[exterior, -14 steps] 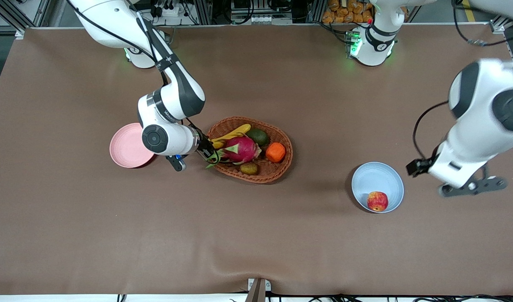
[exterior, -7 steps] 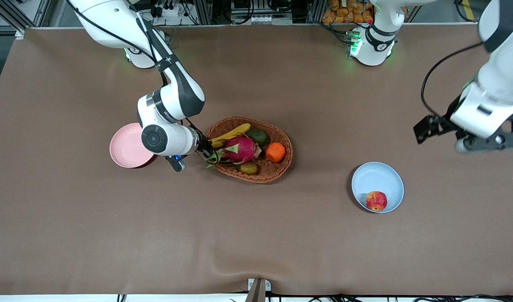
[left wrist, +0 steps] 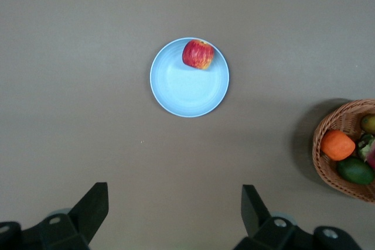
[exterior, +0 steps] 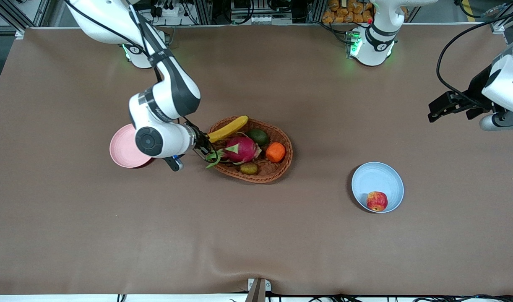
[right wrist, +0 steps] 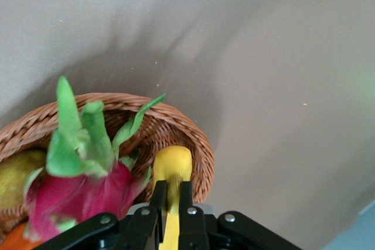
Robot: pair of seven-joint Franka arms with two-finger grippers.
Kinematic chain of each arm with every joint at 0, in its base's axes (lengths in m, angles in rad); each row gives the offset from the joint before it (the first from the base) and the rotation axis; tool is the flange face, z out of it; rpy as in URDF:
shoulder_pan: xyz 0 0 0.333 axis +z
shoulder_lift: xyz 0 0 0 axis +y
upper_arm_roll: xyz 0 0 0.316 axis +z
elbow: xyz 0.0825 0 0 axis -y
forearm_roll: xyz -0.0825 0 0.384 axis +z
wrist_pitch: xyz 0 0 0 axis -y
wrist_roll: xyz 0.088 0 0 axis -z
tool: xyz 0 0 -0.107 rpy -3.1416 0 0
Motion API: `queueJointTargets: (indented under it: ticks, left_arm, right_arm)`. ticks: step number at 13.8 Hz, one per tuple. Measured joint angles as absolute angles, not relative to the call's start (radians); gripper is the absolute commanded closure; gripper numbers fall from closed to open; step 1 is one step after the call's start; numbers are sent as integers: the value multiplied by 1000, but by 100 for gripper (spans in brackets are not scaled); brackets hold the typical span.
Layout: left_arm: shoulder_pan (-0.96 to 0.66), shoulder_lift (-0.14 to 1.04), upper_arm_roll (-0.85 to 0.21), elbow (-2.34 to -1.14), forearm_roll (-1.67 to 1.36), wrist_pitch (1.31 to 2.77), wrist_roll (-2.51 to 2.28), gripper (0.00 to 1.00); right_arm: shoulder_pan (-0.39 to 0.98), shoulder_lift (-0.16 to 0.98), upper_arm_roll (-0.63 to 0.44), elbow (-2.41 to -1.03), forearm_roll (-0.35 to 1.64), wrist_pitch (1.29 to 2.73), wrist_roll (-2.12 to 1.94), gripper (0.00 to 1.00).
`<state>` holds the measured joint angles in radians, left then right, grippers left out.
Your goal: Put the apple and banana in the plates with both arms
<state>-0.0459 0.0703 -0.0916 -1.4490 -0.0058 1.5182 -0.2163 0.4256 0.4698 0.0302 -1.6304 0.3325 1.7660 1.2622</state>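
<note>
The red-and-yellow apple (exterior: 376, 201) lies in the pale blue plate (exterior: 376, 177); both show in the left wrist view, apple (left wrist: 198, 54) on plate (left wrist: 181, 89). The yellow banana (exterior: 229, 128) is lifted at one end over the wicker basket (exterior: 277, 172). My right gripper (exterior: 202, 145) is shut on the banana (right wrist: 171, 171) at the basket's rim. The pale pink plate (exterior: 124, 149) lies beside it, partly under the right arm. My left gripper (left wrist: 174, 212) is open and empty, high over the table at the left arm's end, its body (exterior: 455, 107) away from the blue plate.
The basket holds a pink dragon fruit (exterior: 239, 149), an orange (exterior: 275, 152), a green avocado (exterior: 258, 136) and a kiwi (exterior: 249, 168). Bare table top lies below the left gripper.
The right gripper has lifted the banana's end up out of the basket. The left arm has swung up and away from the blue plate toward its own end.
</note>
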Motion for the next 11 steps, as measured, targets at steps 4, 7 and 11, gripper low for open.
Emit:
queueJointTargets:
  ticks: [4, 7, 11]
  left_arm:
    - [-69, 32, -83, -1473, -6, 1509, -217, 0]
    - [-73, -18, -45, -1510, -6, 1507, -216, 0]
    - [-74, -36, -36, -1528, -6, 1507, -216, 0]
  right_arm:
    - [359, 452, 26, -1522, 326, 1599, 1098, 100]
    - [297, 448, 22, -1509, 234, 1537, 839, 100]
    - [170, 445, 15, -1510, 106, 1540, 333, 100]
